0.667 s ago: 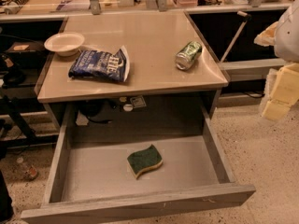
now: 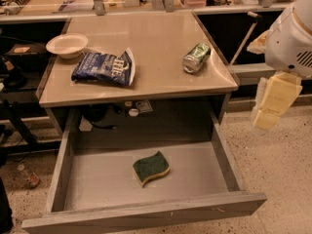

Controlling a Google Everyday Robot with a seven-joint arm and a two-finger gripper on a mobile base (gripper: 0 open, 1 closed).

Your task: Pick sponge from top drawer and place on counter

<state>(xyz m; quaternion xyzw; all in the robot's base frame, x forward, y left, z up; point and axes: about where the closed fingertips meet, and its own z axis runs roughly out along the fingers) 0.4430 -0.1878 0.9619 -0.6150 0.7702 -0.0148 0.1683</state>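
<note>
Fingers [image 2: 268,117] first: they hang pale yellow just off the right side of the desk [image 2: 156,33], higher than its top. They hold nothing, and from this side-on angle you cannot tell whether they are spread or pressed together. Against the frame just before, they and the white arm housing [image 2: 288,38] above them have crept a little inward, toward the desk.

Nothing else has shifted. The sponge [image 2: 151,168] lies green side up on the flat bottom of the open top drawer [image 2: 97,182], near the middle and clear of every wall. So you are, I judge, only in the approach (no reach into the drawer yet), with the whole pick and place ahead. The white bowl [image 2: 67,45], blue chip bag [image 2: 103,68] and crushed can [image 2: 196,57] leave bare desk between them for the drop.

Most of the arm is cut off at the right edge, and the drawer's front panel runs out of the bottom. You can make out the cables and small round parts in the dark recess under the desk. The sponge's yellow base shows only along its near edge.
</note>
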